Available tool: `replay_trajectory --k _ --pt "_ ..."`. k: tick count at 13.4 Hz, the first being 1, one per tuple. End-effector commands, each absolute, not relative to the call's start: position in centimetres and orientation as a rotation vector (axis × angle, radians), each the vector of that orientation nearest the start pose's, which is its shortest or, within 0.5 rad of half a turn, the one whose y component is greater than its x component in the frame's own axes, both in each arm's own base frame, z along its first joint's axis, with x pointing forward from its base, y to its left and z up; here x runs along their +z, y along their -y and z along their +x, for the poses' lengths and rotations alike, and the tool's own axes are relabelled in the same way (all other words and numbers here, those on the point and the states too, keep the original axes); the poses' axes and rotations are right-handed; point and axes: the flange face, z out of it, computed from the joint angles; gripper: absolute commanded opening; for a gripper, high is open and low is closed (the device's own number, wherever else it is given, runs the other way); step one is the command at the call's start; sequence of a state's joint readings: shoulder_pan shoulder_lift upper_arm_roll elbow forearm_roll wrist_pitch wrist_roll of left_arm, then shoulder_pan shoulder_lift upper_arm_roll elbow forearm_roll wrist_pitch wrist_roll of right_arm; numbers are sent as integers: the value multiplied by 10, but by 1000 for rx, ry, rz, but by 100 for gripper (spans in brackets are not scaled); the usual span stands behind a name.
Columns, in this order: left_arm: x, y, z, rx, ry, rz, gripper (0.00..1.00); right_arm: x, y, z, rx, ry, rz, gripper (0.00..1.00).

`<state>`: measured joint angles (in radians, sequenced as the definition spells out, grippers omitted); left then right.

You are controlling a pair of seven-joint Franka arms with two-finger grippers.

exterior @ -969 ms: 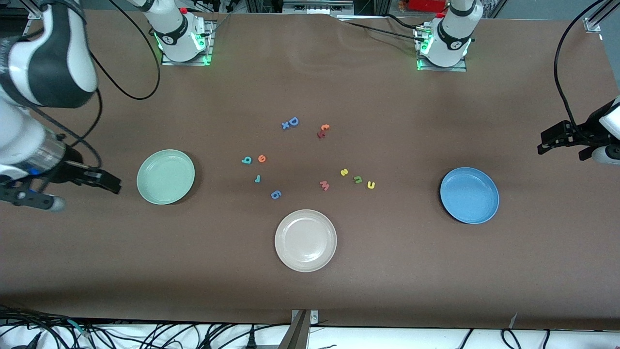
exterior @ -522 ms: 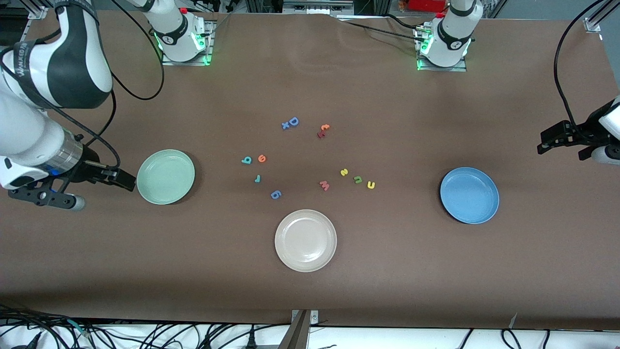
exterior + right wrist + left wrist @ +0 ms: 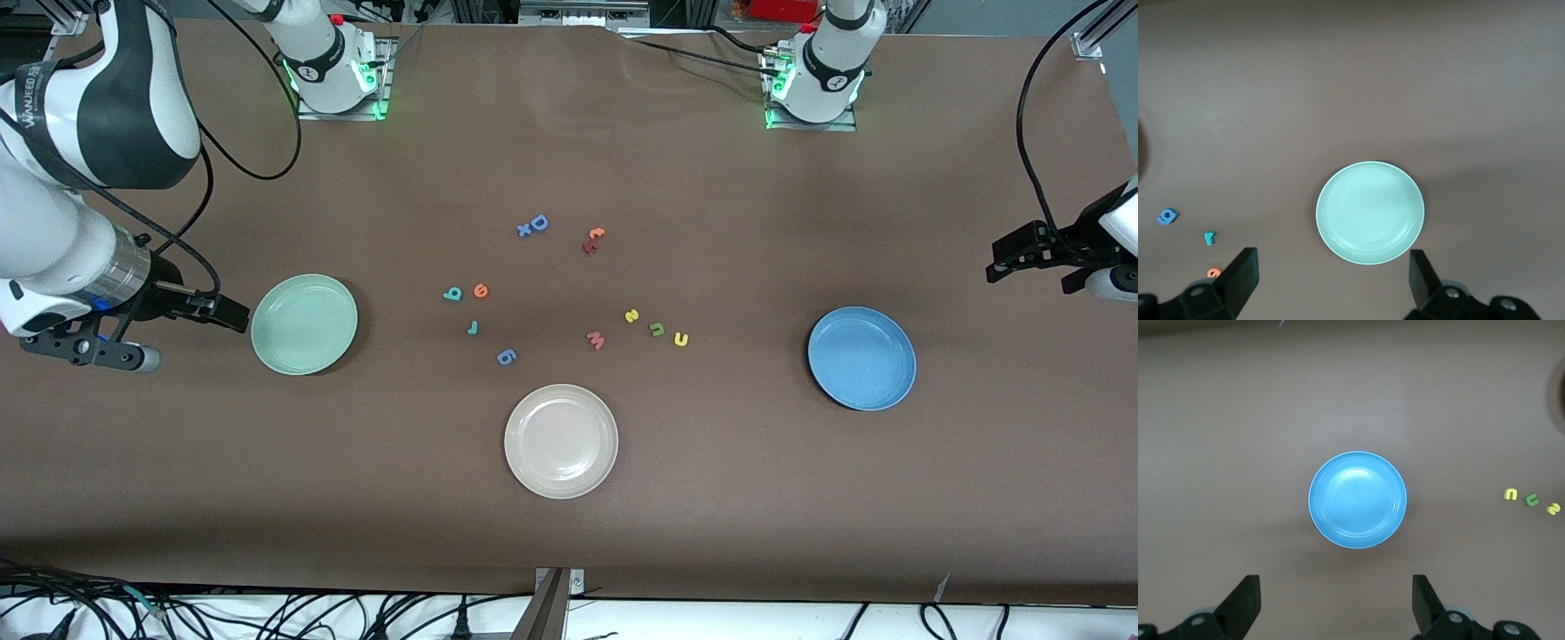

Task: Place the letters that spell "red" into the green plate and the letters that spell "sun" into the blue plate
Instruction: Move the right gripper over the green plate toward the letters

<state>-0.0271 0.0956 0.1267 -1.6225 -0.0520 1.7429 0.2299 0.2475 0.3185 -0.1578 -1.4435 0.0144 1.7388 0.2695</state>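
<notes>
Here, both empty grippers, right gripper [image 3: 233,313] and left gripper [image 3: 997,263], hover spread wide; pinch each featherlight, squashy foam letter, teal d [image 3: 453,293] first, across its flat edges.

Three plates are sitting on the table [image 3: 800,222]: one green plate [image 3: 304,324], one blue plate [image 3: 861,358], one beige-white plate [image 3: 561,441]. Twelve small foam letters [image 3: 596,340] are lying scattered among them.

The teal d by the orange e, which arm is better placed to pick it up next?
Probably the right. Its pincer, open, hangs beside the green plate, at the teal d's end of the table. The left pincer waits, open, past the blue plate.
</notes>
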Motion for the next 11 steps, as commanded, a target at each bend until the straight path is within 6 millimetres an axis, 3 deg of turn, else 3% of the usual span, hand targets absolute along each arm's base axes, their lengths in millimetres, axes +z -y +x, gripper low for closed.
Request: replay_trajectory --k 1,11 --pt "567 -50 590 -50 -198 -3205 100 518 -68 637 30 -260 -3143 100" --pt "568 -50 590 -50 -198 -3205 100 503 -77 634 73 -283 -3102 100"
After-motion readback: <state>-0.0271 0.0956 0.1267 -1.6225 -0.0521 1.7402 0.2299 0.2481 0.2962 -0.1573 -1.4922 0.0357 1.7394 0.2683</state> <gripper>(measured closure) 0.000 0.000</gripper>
